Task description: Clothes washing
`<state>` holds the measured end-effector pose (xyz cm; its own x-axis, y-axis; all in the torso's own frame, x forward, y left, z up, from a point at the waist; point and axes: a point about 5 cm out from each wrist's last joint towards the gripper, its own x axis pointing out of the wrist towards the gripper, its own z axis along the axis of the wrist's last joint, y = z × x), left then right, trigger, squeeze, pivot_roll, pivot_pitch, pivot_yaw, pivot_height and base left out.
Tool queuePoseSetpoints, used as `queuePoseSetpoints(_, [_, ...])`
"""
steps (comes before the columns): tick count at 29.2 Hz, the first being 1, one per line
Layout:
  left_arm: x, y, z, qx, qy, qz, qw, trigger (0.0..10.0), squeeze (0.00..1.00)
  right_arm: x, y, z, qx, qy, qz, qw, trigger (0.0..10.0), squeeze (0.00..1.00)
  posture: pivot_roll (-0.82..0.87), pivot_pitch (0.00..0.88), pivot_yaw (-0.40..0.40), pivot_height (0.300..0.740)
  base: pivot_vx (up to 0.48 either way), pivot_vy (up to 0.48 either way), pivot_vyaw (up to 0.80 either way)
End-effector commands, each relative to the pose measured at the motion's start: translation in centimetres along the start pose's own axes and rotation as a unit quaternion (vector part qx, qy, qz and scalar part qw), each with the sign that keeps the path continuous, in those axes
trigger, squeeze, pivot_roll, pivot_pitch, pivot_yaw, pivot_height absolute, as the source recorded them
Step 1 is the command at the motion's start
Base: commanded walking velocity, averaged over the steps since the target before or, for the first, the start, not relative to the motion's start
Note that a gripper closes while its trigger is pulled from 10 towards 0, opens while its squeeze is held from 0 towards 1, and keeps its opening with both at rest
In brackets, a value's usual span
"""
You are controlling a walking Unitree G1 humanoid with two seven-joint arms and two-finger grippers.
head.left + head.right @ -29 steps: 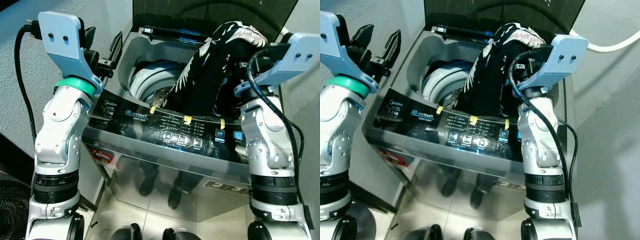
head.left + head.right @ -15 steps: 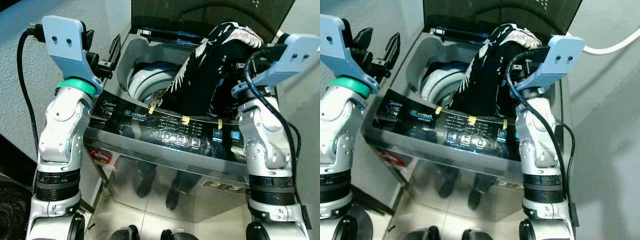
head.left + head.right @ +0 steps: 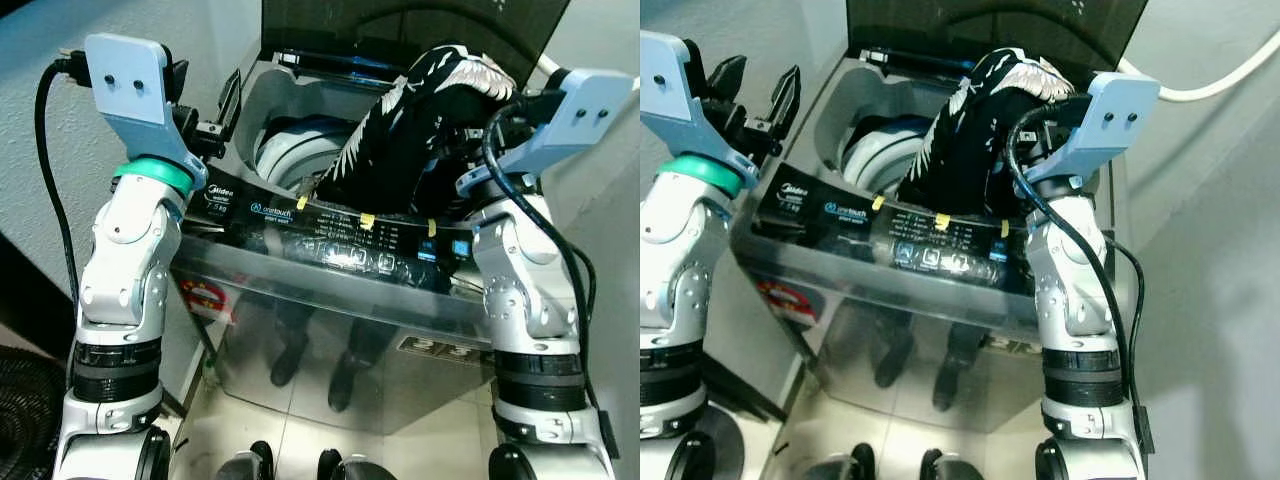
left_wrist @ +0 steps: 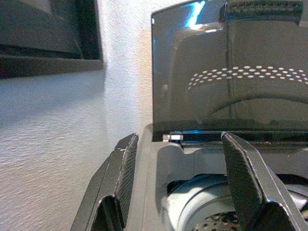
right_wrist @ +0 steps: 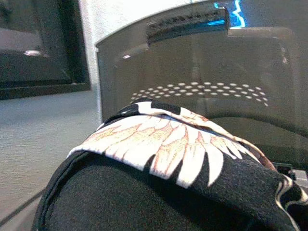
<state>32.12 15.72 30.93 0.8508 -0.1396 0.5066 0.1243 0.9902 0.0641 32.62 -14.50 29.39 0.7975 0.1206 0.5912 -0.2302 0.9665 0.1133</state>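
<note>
Jaws on the left gripper (image 3: 752, 92) stand spread with nothing between them, poised at about ten o'clock of the washing machine (image 3: 300, 280), just outside its left rim, and the left wrist view looks between the two black fingers (image 4: 122, 173) toward the raised lid (image 4: 231, 72) and the pale drum (image 3: 300, 160) below. On the right gripper (image 3: 478, 100) I cannot tell how the jaws stand, since the garment (image 3: 400, 140), a black cloth with white feather-like print, is bunched over them; the right wrist view shows that cloth (image 5: 163, 159) heaped close before the camera. From that bunch at roughly two o'clock of the tub opening, the garment hangs as a long drape slanting down toward seven o'clock, its lower edge hanging into the tub behind the inner edge of the control panel (image 3: 350, 240). So the long axis runs from the right arm diagonally across the opening, and the drum sits below and toward nine o'clock of the cloth. My judgement is that the right arm, already carrying the load, is far the better placed to lower it; the risk is the trailing end catching on the panel edge.
</note>
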Motion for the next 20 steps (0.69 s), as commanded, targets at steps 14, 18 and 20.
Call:
queuePoseSetpoints(14, [-0.06,-0.23,-0.47,0.0,0.007,0.001,1.0,10.0,0.0,0.0,0.17,0.0,-0.02,0.006,0.009,1.0,10.0,0.0,0.01,0.058,-0.001,0.74,-0.248,0.0,0.0])
queuePoseSetpoints(18, [-0.03,-0.25,-0.48,0.0,0.007,0.001,1.0,10.0,0.0,-0.02,0.16,-0.09,-0.022,0.007,0.009,1.0,10.0,0.0,0.01,0.059,0.0,0.74,-0.25,0.0,0.0])
queuePoseSetpoints(20, [-0.01,-0.26,-0.47,0.0,0.007,0.001,1.0,10.0,0.0,-0.04,0.16,-0.14,-0.023,0.008,0.01,1.0,10.0,0.0,0.01,0.06,0.001,0.74,-0.247,0.0,0.0])
